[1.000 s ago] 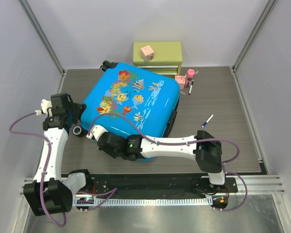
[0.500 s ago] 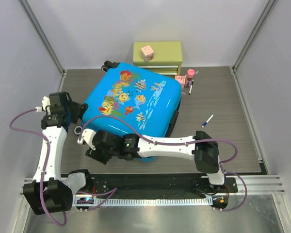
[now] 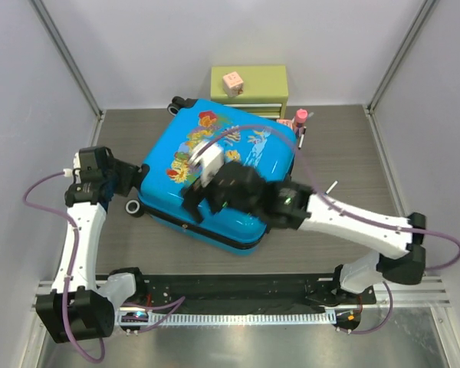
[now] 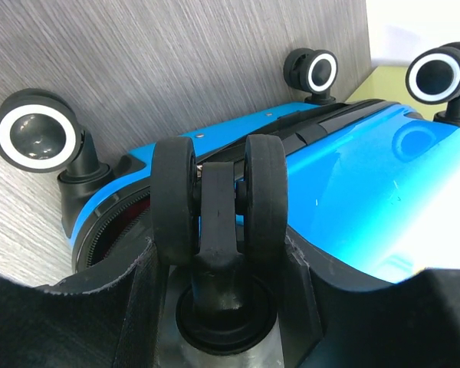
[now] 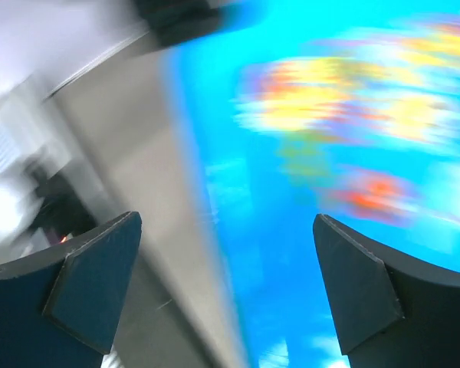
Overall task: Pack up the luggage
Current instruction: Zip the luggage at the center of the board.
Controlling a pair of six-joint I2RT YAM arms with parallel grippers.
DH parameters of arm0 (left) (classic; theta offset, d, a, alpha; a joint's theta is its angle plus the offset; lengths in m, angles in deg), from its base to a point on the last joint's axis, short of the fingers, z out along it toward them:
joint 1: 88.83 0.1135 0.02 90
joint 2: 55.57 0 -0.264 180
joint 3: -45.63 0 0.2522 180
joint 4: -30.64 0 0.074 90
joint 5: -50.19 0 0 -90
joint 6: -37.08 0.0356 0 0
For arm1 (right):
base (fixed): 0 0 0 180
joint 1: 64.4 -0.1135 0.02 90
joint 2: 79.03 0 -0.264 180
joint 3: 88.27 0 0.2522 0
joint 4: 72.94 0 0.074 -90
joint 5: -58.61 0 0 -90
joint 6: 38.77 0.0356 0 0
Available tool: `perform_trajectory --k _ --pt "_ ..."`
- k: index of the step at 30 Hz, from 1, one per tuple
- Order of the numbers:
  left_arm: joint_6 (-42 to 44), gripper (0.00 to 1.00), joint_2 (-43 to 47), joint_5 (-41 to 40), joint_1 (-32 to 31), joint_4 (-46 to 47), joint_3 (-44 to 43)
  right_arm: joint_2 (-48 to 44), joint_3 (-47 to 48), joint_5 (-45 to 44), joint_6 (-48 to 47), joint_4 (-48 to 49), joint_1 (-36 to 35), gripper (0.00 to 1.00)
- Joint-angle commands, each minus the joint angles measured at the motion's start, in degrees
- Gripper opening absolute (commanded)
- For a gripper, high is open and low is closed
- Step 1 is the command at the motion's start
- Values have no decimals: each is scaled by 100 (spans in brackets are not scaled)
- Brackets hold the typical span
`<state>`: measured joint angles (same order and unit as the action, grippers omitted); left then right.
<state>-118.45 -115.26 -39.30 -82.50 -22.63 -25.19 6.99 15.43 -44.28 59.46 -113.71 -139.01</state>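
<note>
Left hand (image 3: 133,179) clamps the luggage (image 4: 368,176) wheel (image 4: 218,201) at nine o'clock; right hand (image 3: 199,184), released above the lid (image 3: 249,146), should press it squarely shut.

You have no readable text, label, brand or number in any view; the luggage (image 3: 249,142) carries only pictures

Your overhead view: dark grey wood-grain table (image 3: 353,153) fills middle. Plain white walls (image 3: 215,38) close far, left and right sides. Slanted metal left post (image 3: 65,54) and right post (image 3: 401,54) run along far corners. Olive-green drawer chest (image 3: 261,83) sits against far wall, centre. Aluminium rail (image 3: 433,290) crosses near edge; brushed-metal surface (image 3: 238,349) lies nearest you. Light soft, even.
</note>
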Motion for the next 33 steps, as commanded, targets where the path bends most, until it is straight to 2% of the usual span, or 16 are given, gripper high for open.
perform_trajectory --k 1,2,3,4,5,6,9,10,13,16,19,22,26,28,30,33 --pt "541 0 132 907 -176 391 -569 -1179 -667 -1152 1363 -534 1622 100" --pt "620 7 141 907 -176 348 -587 -1375 -774 -1311 1505 -543 1860 100" --pt "682 25 150 854 -176 312 -605 -1603 -993 -1461 1645 -647 2393 100" --pt "813 35 167 793 -176 225 -640 -1762 -1082 -1558 1838 -761 2642 100" --pt "867 46 219 740 -176 189 -657 -2016 -1187 -1455 2179 -876 2984 100" --pt "928 65 246 661 -176 163 -666 -2080 -1275 -1228 2287 -1094 3640 100" --pt "1122 100 255 284 -176 -65 -824 -2054 -1932 -375 2674 -1439 4619 100" --pt "1166 100 220 91 -176 -136 -946 -2054 -2118 -155 2736 -1439 5127 100" --pt "1385 100 167 -505 -176 -496 -1315 -2150 -2699 269 3069 -1448 5570 100" --pt "1771 100 220 -956 -176 -760 -1614 -2388 -3235 330 3378 -1431 5633 100" --pt "2229 100 395 -1141 -176 -787 -1633 -2493 -3815 891 3466 -1159 5642 100" --pt "2484 100 711 -1194 -246 -795 -1300 -2546 -4264 1418 3571 -676 5650 98" --pt "2222 99 1255 -1185 -562 -682 -607 -2345 -4475 1473 3633 -385 5633 96" --pt "2020 96 1659 -957 -869 -280 -62 -2126 -4546 1578 3581 -332 5642 95" --pt "2001 88 1801 -834 -1132 -102 255 -2037 -4668 1736 3572 -104 5633 94" --pt "2185 84 1960 -842 -1422 13 458 -1984 -4844 1912 3659 274 5633 94"
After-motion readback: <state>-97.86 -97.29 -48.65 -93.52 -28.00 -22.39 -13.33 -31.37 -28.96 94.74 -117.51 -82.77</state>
